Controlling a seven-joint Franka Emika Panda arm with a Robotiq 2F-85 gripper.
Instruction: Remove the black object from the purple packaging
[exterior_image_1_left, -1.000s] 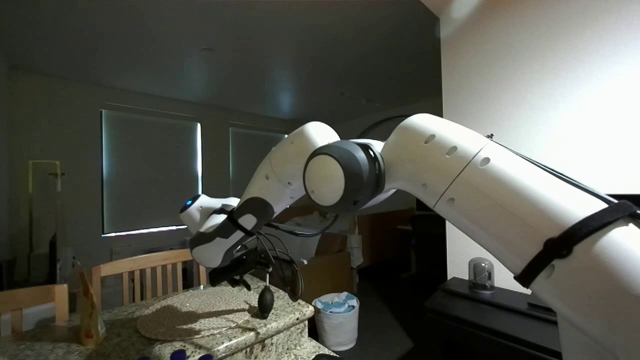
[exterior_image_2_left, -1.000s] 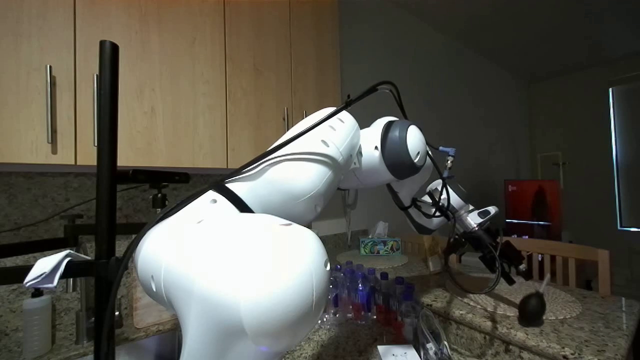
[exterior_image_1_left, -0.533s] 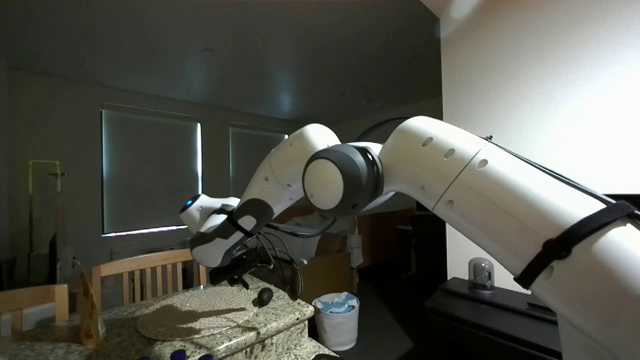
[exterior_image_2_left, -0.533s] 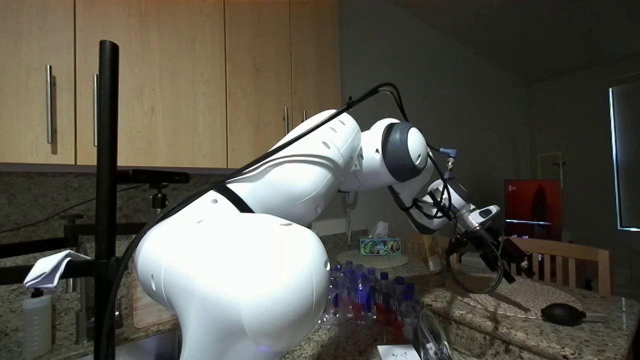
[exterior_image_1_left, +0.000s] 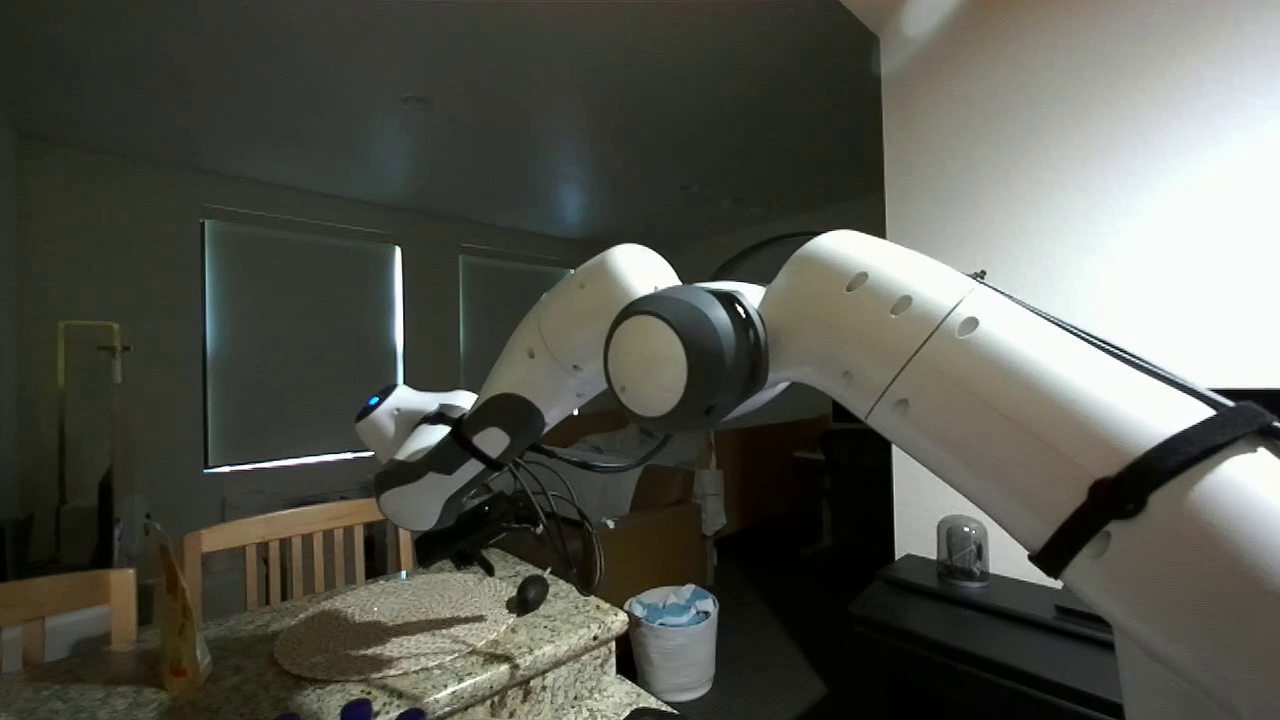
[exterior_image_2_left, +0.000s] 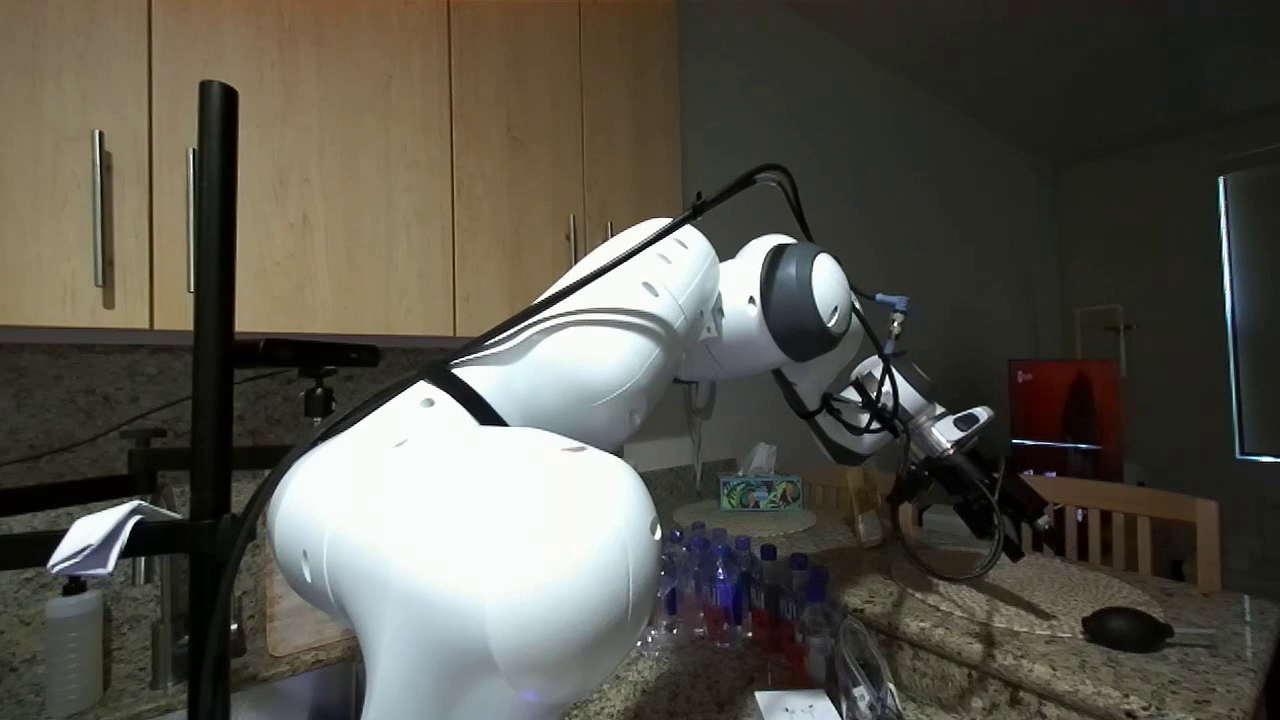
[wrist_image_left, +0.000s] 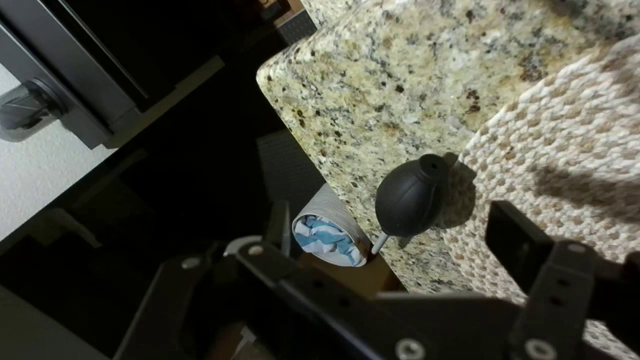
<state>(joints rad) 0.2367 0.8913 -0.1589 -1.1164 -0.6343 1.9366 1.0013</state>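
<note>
The black object is a black rubber bulb (wrist_image_left: 410, 200) with a thin pale nozzle. It lies on its side on the granite counter, beside the edge of the pale round placemat (wrist_image_left: 565, 145). The bulb shows in both exterior views (exterior_image_1_left: 532, 594) (exterior_image_2_left: 1125, 628). In the wrist view its nozzle points toward the counter's edge. My gripper (wrist_image_left: 397, 232) is open and empty, its fingers apart on either side of the bulb in that view. In both exterior views the gripper (exterior_image_1_left: 465, 557) (exterior_image_2_left: 1030, 537) hangs above the placemat, apart from the bulb. No purple packaging shows.
Several bottles with purple caps (exterior_image_2_left: 720, 580) stand on the lower counter. A fabric bin (exterior_image_1_left: 675, 650) stands on the floor past the counter's corner (wrist_image_left: 265, 75). Wooden chairs (exterior_image_1_left: 290, 545) stand behind the counter. A bag (exterior_image_1_left: 180, 630) stands near the placemat.
A second ago the bulb was upright with its nozzle up, beside the gripper. It has tipped onto its side and since rocked slightly. The arm has shifted only slightly.
</note>
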